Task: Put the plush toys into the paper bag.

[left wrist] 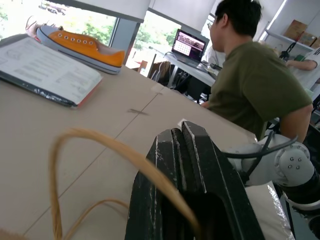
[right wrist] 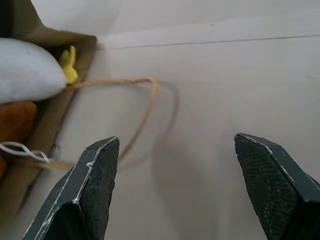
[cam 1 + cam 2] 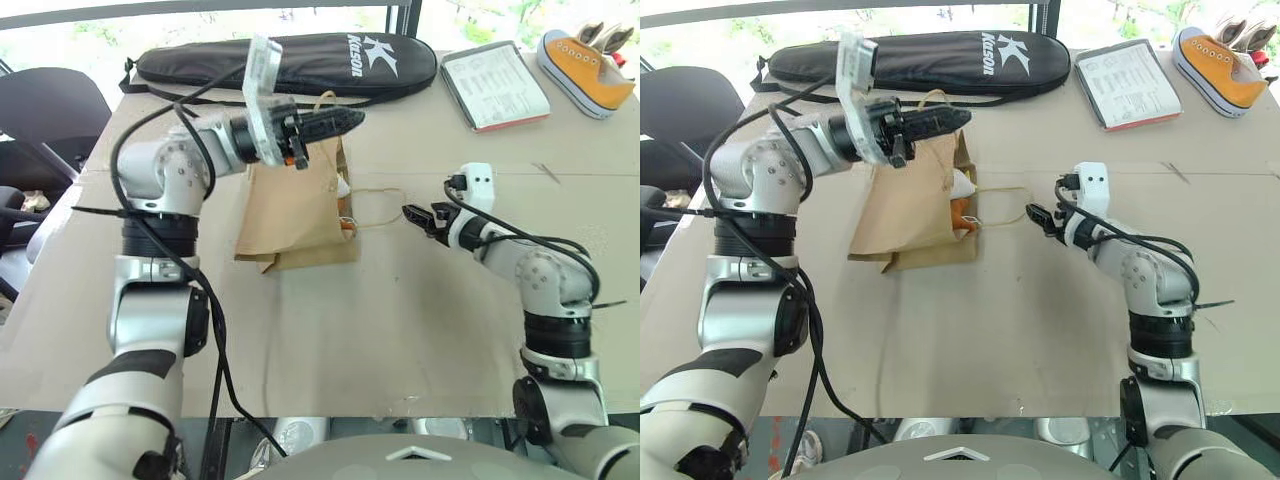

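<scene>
The brown paper bag (image 3: 295,215) lies on its side on the table, mouth toward my right arm. My left gripper (image 3: 348,121) hovers over the mouth, shut on the bag's upper cord handle (image 1: 100,140), holding that side lifted. Two plush toys sit just inside the mouth: a white one with a yellow beak (image 2: 25,70) and a brown-orange one (image 2: 14,122) beside it. The lower handle (image 2: 145,110) sticks out from the mouth, raised off the table. My right gripper (image 2: 172,142) stands open just outside the mouth, over that handle, with nothing between its fingers.
A long black racket case (image 3: 290,60) lies behind the bag. A booklet (image 3: 495,85) and an orange sneaker (image 3: 585,70) sit at the far right. A person in a green shirt (image 1: 255,80) sits beyond the table. A dark chair (image 3: 50,110) stands left.
</scene>
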